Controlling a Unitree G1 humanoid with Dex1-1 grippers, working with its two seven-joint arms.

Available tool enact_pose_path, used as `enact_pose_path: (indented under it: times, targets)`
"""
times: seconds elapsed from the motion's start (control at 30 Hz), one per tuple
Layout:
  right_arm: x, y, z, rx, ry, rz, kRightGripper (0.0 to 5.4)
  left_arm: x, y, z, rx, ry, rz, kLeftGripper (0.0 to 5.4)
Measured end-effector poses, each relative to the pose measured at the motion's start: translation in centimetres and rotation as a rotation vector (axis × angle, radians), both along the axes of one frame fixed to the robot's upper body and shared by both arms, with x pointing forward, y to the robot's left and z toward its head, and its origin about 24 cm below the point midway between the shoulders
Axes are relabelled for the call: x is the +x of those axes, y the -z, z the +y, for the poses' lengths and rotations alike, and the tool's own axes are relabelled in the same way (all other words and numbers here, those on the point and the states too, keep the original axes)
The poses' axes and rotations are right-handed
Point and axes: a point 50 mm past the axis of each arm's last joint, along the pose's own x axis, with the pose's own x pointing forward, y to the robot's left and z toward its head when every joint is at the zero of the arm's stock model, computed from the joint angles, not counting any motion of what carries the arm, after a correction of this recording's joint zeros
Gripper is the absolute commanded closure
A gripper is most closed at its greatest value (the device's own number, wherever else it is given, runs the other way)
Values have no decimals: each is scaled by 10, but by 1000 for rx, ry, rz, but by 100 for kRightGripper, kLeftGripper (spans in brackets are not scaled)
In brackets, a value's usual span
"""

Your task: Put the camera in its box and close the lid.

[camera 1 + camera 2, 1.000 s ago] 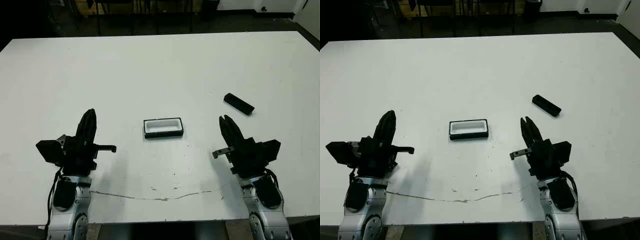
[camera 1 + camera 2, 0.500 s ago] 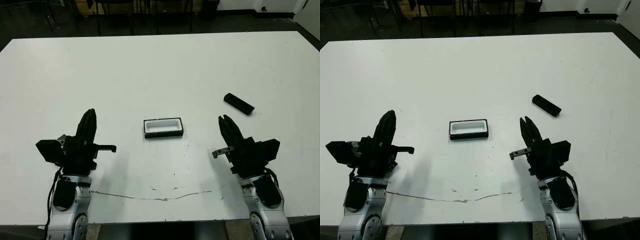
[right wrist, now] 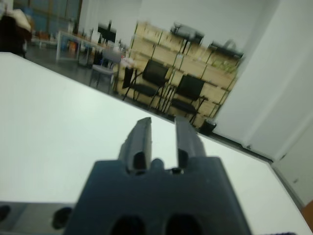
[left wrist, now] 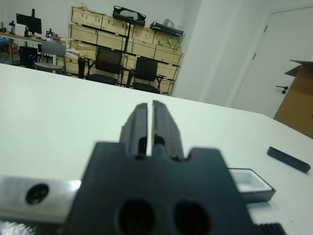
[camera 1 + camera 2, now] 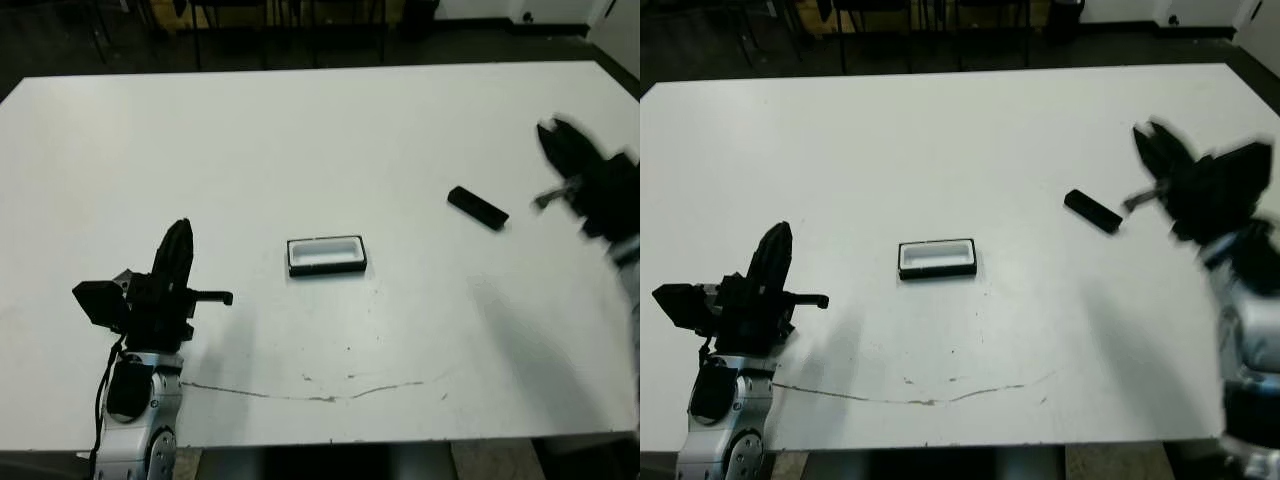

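The right gripper (image 5: 1160, 150) is no longer sitting low at the near right of the table (image 5: 300, 130); within the last half second it has swung up and outward, and it is now showing as a motion-blurred shape at the far right, just beyond the camera (image 5: 477, 207). Its fingers (image 3: 142, 139) are standing apart with a clear gap between them and are holding nothing. The camera itself is lying flat and slanted on the right side of the table, in the same spot as before, well apart from the box (image 5: 326, 254) and not touched by either gripper.

The box is resting open near the middle of the table, its white lining showing and nothing inside it. No lid is showing in any of the views, so I cannot tell where it is.

The left gripper (image 5: 178, 240) is staying where it was at the near left, its fingers (image 4: 138, 128) pressed almost together with only a thin slit between them, empty.

Judging from this, the right arm is starting its reach for the camera, and the task is only at its opening step: the pickup is not yet made, and the placing and closing are all ahead. The arm is looking as if it is moving fast, so it will likely need to slow and line its open fingers across the camera's narrow width before closing.
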Motion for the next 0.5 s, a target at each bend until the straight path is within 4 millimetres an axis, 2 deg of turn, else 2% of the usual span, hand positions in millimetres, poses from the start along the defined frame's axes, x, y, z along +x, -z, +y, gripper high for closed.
enact_pose_path:
  times: [0.1,0.3,0.5]
  targets:
    - [12,0,-5,-40,-57,123,375,0,0,0,16,-3,-2,540]
    - [29,14,-3,-133,-246,371,270,0,1,0,15,-4,1,540]
    - [39,19,-6,-165,-325,488,164,0,2,0,21,-6,8,540]
